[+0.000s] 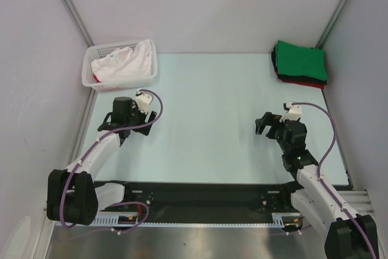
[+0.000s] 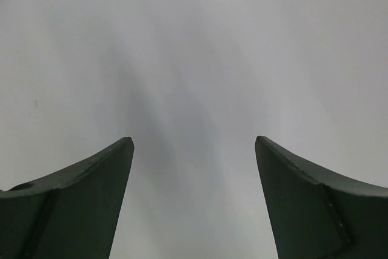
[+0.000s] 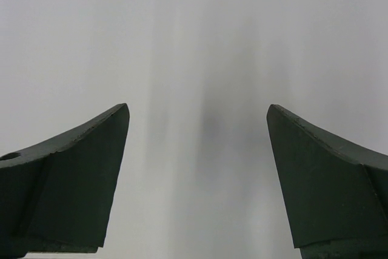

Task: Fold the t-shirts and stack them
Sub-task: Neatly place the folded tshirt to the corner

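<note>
Nearest, the left pincer (image 2: 193, 144) and right pincer (image 3: 197, 108) are held spread, gripping nothing. Wide room is offered by the counter (image 1: 206, 107) beyond. Far left, a white t-shirt (image 1: 124, 65) is heaped in the basket (image 1: 118, 84). Judged soft and limp, it is best pinched at a raised fold. Far right, a green t-shirt (image 1: 301, 62) tops the folded stack.

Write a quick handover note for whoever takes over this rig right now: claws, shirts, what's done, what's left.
Left claw: open, empty, over bare table.
Right claw: open, empty, also over bare table.
Done: green t-shirt lies folded on top of a stack at the far right corner, with edges of the black t-shirt and red t-shirt showing beneath.
Left: white t-shirt lies crumpled in the basket at far left; it needs folding and stacking.
</note>
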You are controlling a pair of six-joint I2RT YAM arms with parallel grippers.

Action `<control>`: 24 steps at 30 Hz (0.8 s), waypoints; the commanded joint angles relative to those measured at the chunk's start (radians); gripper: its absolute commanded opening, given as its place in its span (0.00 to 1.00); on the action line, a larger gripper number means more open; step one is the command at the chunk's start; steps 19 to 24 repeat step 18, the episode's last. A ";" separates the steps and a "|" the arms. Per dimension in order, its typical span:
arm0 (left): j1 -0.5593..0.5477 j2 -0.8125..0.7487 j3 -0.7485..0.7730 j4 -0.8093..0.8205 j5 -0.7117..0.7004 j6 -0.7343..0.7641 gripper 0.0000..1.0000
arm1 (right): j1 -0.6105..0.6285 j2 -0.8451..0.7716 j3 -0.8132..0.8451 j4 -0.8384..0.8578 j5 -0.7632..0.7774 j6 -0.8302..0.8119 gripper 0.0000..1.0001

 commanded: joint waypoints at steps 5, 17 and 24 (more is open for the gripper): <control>0.010 -0.017 -0.002 0.013 0.019 -0.009 0.87 | 0.005 0.002 0.006 0.065 0.028 -0.012 1.00; 0.010 -0.050 -0.017 0.007 0.070 0.011 0.88 | 0.005 0.013 0.010 0.065 0.023 -0.013 1.00; 0.010 -0.051 -0.011 0.008 0.065 0.004 0.88 | 0.007 0.013 0.010 0.065 0.025 -0.013 1.00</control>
